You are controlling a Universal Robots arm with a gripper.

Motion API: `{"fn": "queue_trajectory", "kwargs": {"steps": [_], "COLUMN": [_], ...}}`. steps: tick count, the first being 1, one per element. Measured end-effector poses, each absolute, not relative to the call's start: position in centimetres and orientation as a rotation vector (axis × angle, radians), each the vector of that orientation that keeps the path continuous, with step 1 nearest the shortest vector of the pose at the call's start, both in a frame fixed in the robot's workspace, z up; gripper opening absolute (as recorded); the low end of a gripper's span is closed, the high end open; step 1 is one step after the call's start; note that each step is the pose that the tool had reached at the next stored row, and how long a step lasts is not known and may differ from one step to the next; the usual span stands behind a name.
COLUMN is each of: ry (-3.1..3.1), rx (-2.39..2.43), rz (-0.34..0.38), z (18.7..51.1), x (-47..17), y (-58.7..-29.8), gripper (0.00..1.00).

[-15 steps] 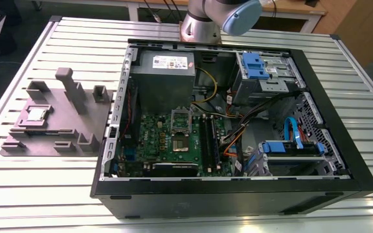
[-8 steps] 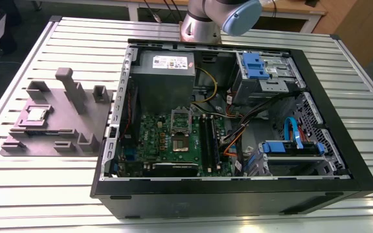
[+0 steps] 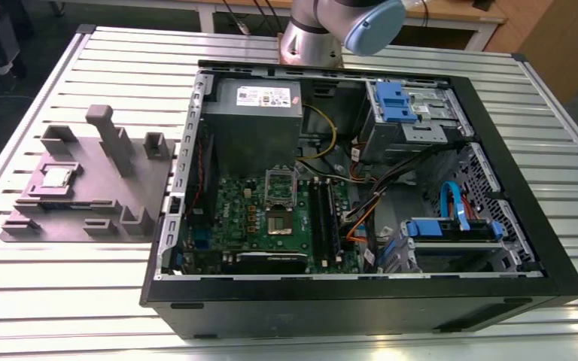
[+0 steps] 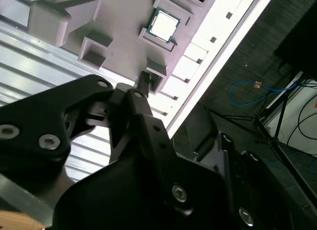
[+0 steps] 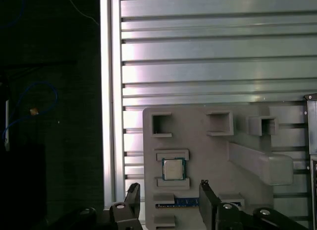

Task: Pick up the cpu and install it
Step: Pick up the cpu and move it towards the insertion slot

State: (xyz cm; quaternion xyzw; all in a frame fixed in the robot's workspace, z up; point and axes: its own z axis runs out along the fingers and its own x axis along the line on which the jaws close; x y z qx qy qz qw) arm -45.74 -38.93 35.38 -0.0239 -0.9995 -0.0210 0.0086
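The cpu (image 3: 58, 177) is a small silvery square lying flat in a recess of the grey fixture block (image 3: 108, 192) on the exterior view's left, beside the open computer case (image 3: 369, 301). Both wrist views look down on the cpu (image 5: 174, 169) (image 4: 163, 25) from well above. In the first wrist view my gripper (image 5: 168, 186) is open, its two black fingers (image 5: 132, 194) spread wider than the chip, with nothing between them. The motherboard (image 3: 238, 203) lies in the case, and its socket (image 3: 279, 223) is uncovered with the silver frame (image 3: 281, 182) hinged up.
The slatted aluminium table (image 3: 68, 301) carries the case and the fixture, which has upright posts (image 3: 103, 124). A grey power supply (image 3: 254, 101), blue drive brackets (image 3: 394, 101) and loose cables (image 3: 369, 195) crowd the case. The table edge (image 5: 106, 116) drops to dark floor.
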Motion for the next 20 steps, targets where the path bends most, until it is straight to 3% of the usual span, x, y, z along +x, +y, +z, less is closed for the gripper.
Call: {"fn": "queue_trajectory", "kwargs": {"steps": [3,20], "ry": [-3.123,-3.121], "rx": [-0.061,0.067], "rz": [-0.065,-0.064], "z": [35.38,35.06], "x": [-45.75,-45.75], "y": [-38.93,-38.93], "gripper": [0.65,0.65]}}
